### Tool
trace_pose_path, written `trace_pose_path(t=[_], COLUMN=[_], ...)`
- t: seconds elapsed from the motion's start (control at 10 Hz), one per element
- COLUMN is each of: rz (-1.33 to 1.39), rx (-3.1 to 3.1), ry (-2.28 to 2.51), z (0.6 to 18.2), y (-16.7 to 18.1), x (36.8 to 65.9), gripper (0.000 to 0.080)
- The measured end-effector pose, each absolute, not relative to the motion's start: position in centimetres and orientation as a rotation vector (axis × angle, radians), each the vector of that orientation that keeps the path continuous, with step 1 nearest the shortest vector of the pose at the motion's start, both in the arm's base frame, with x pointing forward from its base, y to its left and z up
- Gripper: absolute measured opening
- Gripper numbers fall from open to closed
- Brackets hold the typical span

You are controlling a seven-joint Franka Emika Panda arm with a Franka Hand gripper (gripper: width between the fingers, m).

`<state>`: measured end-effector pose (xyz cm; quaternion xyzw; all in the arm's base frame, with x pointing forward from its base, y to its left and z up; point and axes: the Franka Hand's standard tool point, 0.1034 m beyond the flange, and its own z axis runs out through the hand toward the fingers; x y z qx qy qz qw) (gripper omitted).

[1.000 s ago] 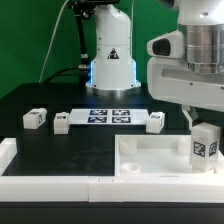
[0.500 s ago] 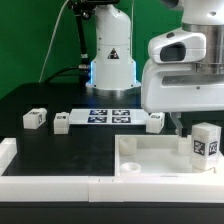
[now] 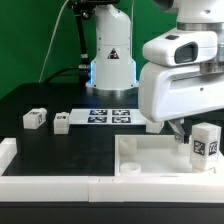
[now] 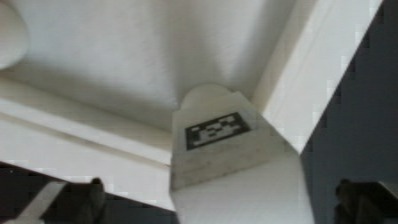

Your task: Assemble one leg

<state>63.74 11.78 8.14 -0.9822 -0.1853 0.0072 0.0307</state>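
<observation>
One leg (image 3: 205, 143), a small white block with a square tag, stands upright in the right part of the large white tray piece (image 3: 150, 165). In the wrist view this leg (image 4: 217, 130) lies between the two dark fingertips (image 4: 80, 200), which stand wide apart and do not touch it. My gripper (image 3: 180, 128) is open and hangs around the top of the leg, over the tray's back edge. Two more legs (image 3: 35, 118) (image 3: 62, 122) lie on the black table at the exterior view's left.
The marker board (image 3: 110, 115) lies flat behind the tray, in front of the robot base (image 3: 110, 60). A white raised edge (image 3: 8, 160) runs along the table's front and left side.
The arm's hand has moved toward the exterior view's left and slightly down. It now covers the leg that lay by the marker board's right end. The upright leg has not moved.
</observation>
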Motion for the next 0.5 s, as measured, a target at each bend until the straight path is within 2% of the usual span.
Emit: trace_pose_path(t=[0.1, 0.3, 0.4, 0.5], rz=[0.023, 0.024, 0.025, 0.026], rx=[-3.027, -3.027, -3.032, -3.037], ry=[-0.568, -0.568, -0.536, -0.504], z=[8.11, 8.08, 8.07, 8.06], y=[11.78, 11.78, 11.82, 11.82], x=[63.73, 63.71, 63.7, 63.7], gripper=[0.0649, 0.0369, 0.0291, 0.0291])
